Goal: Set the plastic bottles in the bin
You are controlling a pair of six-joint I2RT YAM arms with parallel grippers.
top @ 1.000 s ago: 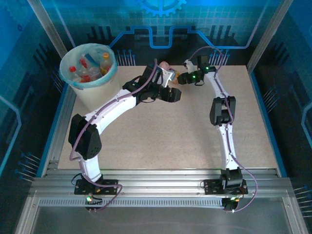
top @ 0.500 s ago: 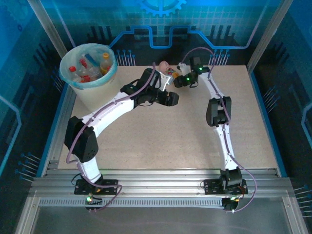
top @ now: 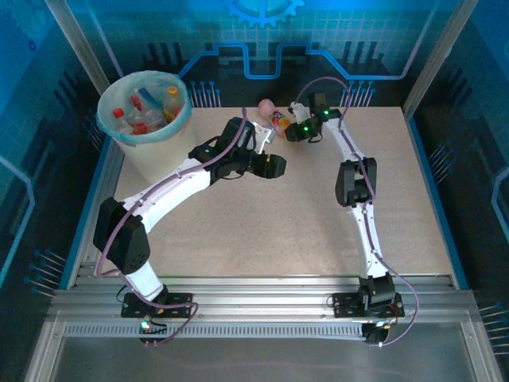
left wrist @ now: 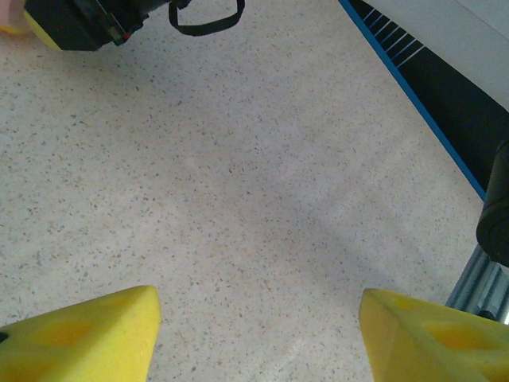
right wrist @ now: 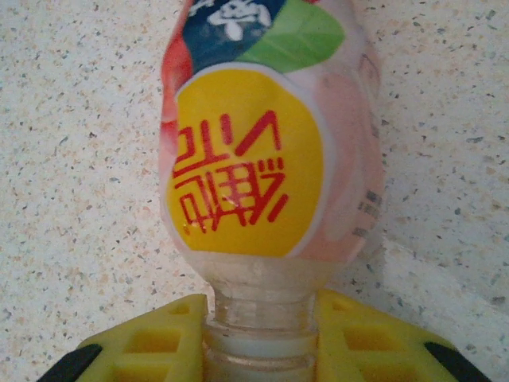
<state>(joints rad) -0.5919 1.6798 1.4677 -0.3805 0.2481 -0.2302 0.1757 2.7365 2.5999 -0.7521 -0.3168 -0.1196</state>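
Starting with the top external view: the bin, a round white bucket with a translucent light-blue bag liner, stands at the far-left corner of the speckled beige table. It holds several clear plastic bottles with red and orange caps. One bottle sits outside it near the far edge: a pinkish plastic bottle with a round yellow label. The right gripper is at the labelled bottle. The left gripper hangs over bare table nearby, well apart from the bin.

Left wrist view: yellow fingertips are spread wide with nothing between them (released, empty).

Right wrist view: the labelled bottle lies on its side on the table, neck toward the camera. Yellow fingers sit against both sides of the clear neck, so the right gripper reads as clenched on it. The cap is out of frame.

Handling judgement: the bottle looks small and light, though milky content visible at the neck suggests it is not empty. The body is smooth, rounded and probably squeezable, so it could slip or dent. The neck is stiffer and narrower, and the shoulder should act as a stop against sliding out, which makes it the better hold. Expect the body to swing under the fingers when lifted.
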